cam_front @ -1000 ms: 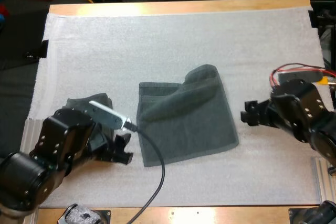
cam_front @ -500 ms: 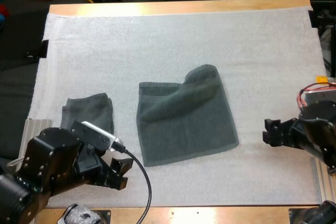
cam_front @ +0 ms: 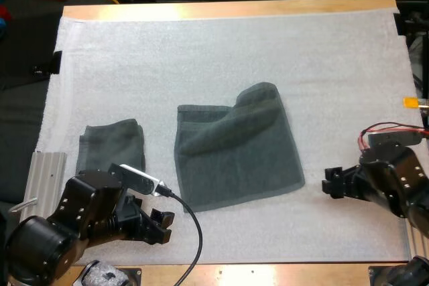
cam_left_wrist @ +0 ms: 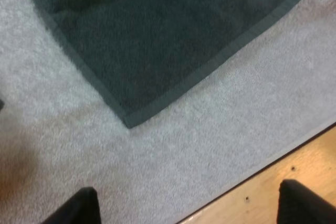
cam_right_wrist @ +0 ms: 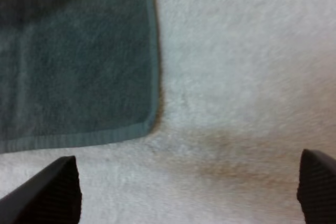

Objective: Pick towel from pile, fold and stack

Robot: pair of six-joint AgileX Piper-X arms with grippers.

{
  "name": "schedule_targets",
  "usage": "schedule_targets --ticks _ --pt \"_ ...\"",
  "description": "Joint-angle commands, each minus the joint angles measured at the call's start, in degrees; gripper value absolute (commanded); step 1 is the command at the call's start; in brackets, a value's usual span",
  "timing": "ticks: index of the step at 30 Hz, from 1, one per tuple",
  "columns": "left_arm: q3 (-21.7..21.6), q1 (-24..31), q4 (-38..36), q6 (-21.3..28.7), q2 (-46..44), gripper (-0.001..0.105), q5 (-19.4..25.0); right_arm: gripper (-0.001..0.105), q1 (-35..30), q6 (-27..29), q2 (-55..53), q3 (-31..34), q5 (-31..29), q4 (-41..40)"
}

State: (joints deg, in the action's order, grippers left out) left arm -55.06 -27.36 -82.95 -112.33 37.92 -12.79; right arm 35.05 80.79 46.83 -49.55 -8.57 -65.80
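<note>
Spread towel: lay open at the middle of the mat, mostly flat, with a rumpled hump toward its far right. It seemed laid out so that both near corners could be reached for a fold.
Folded towel: sat to the left, apart from the spread one. It was probably the start of the stack, kept out of the folding area.
Left end effector: hung near the spread towel's near left corner, fingers wide and holding nothing, likely lined up to pinch that corner.
Right end effector: was moving just right of the near right corner, also wide and empty, mirroring the left.
Mat: white and soft under both towels, which probably lets a finger slip beneath a hem.
Table: carried the mat.
</note>
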Motion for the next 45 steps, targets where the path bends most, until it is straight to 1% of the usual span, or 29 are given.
schedule_targets --ticks 1,6,9,11,14,16,19,22,25,28,32,39,41,43,44,45 --pt "0.1 0.0 1.0 -0.7 -0.3 0.066 -0.3 0.080 -0.2 -1.1 0.1 1.1 1.3 2.2" --pt "0.1 0.0 1.0 -0.7 -0.3 0.066 -0.5 0.080 -0.2 -3.7 3.2 6.5 4.1 8.1" --pt "0.1 0.0 1.0 -0.7 -0.3 0.066 -1.7 0.080 -0.8 -6.1 5.8 9.0 5.1 11.3" --pt "0.1 0.0 1.0 -0.7 -0.3 0.066 -2.3 0.078 -2.3 -6.9 7.7 10.2 6.9 13.2" --pt "0.1 0.0 1.0 -0.7 -0.3 0.066 -2.5 0.072 -6.4 -7.4 10.7 11.7 11.0 16.9" --pt "0.1 0.0 1.0 -0.7 -0.3 0.066 -2.5 0.070 -10.0 -7.4 12.5 13.0 15.8 19.7" --pt "0.1 0.0 0.9 -0.7 -0.3 0.066 -2.5 0.070 -14.4 -7.6 15.0 15.1 23.1 23.6" --pt "0.1 0.0 0.9 -0.7 -0.3 0.066 -2.5 0.070 -16.7 -8.2 17.4 17.1 30.5 28.3" --pt "0.1 0.0 0.9 -0.7 -0.3 0.066 -2.5 0.070 -16.9 -10.5 19.9 18.8 35.1 33.7" --pt "0.1 0.0 0.9 -0.7 -0.3 0.066 -2.5 0.070 -16.9 -13.0 22.8 19.9 37.3 37.7" --pt "0.1 0.0 0.9 -0.7 -0.3 0.066 -2.5 0.070 -16.9 -14.5 26.5 20.1 37.9 40.6" --pt "0.1 0.0 0.9 -0.7 -0.3 0.066 -2.5 0.070 -16.7 -17.8 32.4 20.1 43.7 46.6" --pt "0.1 0.0 0.9 -0.7 -0.3 0.066 -2.5 0.070 -16.7 -18.8 33.5 20.1 43.6 47.0" --pt "0.1 0.0 0.9 -0.7 -0.3 0.066 -2.5 0.065 -16.7 -19.2 34.4 20.1 43.3 47.1" --pt "0.1 0.0 0.9 -0.7 -0.3 0.066 -2.5 0.060 -16.7 -19.1 34.5 20.1 43.1 47.1" --pt "0.1 0.0 0.9 -0.7 -0.3 0.066 -2.5 0.052 -16.7 -19.1 34.6 20.1 42.6 47.1"
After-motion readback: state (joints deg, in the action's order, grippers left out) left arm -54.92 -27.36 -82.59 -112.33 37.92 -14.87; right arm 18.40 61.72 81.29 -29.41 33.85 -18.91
